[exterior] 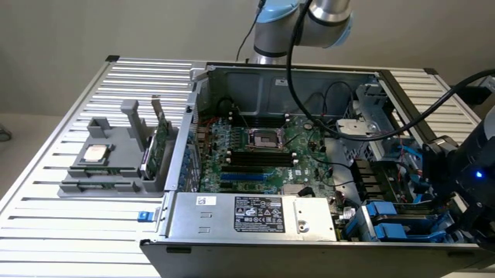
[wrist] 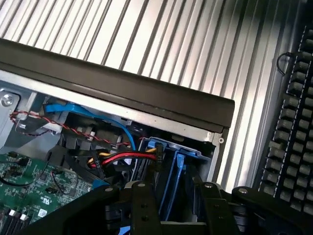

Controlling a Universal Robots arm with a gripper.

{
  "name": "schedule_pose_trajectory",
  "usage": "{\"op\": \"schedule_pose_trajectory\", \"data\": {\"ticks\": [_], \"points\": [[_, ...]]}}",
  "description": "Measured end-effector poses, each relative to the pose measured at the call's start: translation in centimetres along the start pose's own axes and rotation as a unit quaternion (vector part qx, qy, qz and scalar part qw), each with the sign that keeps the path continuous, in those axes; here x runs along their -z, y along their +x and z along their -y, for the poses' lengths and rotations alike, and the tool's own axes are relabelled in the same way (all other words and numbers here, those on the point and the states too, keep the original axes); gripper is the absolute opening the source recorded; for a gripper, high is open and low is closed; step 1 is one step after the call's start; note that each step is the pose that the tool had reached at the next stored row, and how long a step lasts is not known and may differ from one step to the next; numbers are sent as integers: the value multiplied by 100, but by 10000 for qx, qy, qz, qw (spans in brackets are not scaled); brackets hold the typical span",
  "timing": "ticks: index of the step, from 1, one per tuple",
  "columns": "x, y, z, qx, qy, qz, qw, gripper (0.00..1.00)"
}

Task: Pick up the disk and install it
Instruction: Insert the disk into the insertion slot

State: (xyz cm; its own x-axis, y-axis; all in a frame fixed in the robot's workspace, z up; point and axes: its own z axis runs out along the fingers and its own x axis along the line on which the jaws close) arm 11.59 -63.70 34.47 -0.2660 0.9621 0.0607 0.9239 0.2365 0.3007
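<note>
Pincer (wrist: 176, 193) half-closed, looks clamped on blue-framed disk (wrist: 179, 169) at drive bay (wrist: 208, 147). Disk prob dense, rigid, shock-sensitive; hold by frame's side edges, no knocks.

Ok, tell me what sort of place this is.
Probably a robotics lab workbench for computer assembly: an opened desktop case with its motherboard bare sits on a slatted metal table, a robot arm hangs over it, and a grey fixture stands beside it.

We find computer case (exterior: 270, 87) on tabletop (exterior: 77, 237), parts holder (exterior: 101, 174) on the exterior view's left, motherboard (exterior: 263, 156) inside, hand (wrist: 175, 198) over drive bays (exterior: 395, 223) at the exterior view's right.
</note>
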Motion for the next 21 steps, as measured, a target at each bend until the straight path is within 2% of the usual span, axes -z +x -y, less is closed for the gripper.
{"op": "schedule_pose_trajectory", "data": {"ticks": [2, 3, 4, 5, 6, 9, 10, 12, 16, 19, 21], "points": [[-1, 0, 1, -103, 15, 26, 9999, 39], [-1, 0, 1, -239, 57, 55, 9997, 39], [-2, 0, 1, -460, 151, 95, 9988, 39], [0, 1, 4, -643, 174, -3, 9978, 39], [1, 1, 5, -751, 157, -197, 9969, 39], [-4, 1, 6, -827, 116, -372, 9958, 39], [-8, -1, 5, -843, 106, -415, 9955, 39], [-19, -9, 2, -864, 95, -470, 9951, 39], [-52, -31, -6, -899, 75, -563, 9943, 39], [-73, -57, -1, -916, 77, -598, 9940, 39], [-84, -70, 3, -928, 90, -609, 9938, 39]]}}
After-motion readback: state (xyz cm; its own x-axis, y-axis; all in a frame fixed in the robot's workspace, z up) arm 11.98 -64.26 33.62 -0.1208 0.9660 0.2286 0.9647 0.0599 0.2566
